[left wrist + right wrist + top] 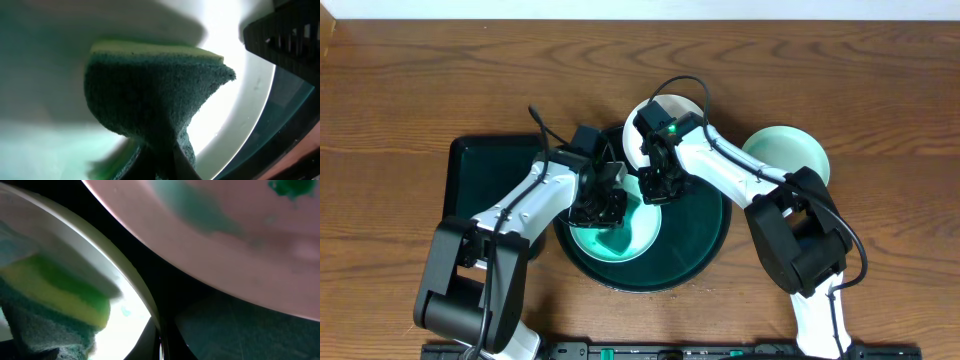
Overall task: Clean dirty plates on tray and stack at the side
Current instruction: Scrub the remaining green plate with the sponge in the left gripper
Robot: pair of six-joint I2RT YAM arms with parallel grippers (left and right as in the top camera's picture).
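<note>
Closest to the left wrist lens, the sponge (155, 95) fills most of my view, dark green scouring face toward me and a thin yellow layer along its top. It narrows at the bottom edge where the left end effector (161, 167) pinches it. The fingers there are blurred and cut off by the frame. Behind it the mint plate (240, 110) is washed out by glare, and a black ribbed block (290, 35) is cropped at the upper right.

On the right wrist feed everything is soft. I see the sponge's yellow edge at the left and the bright rim of the mint plate. Above that is the white plate (250, 245), which reads pinkish here and carries a teal smear (200, 210). The finger tips show at the bottom centre, so I can tell the right end effector (655, 183) is pressed together at the mint plate's rim.

From overhead, both arms meet over the round tray (705, 235) and hide much of the mint plate lying in its left half. The white plate sits at the tray's far rim, partly covered by the right arm. The second mint plate (790, 150) rests on the bench (400, 90), just beside the tray on the right. A rectangular tray (485, 175) lies to the left. The bench is dark wood grain, and a pale strip of wall (720, 8) runs along the far edge.
</note>
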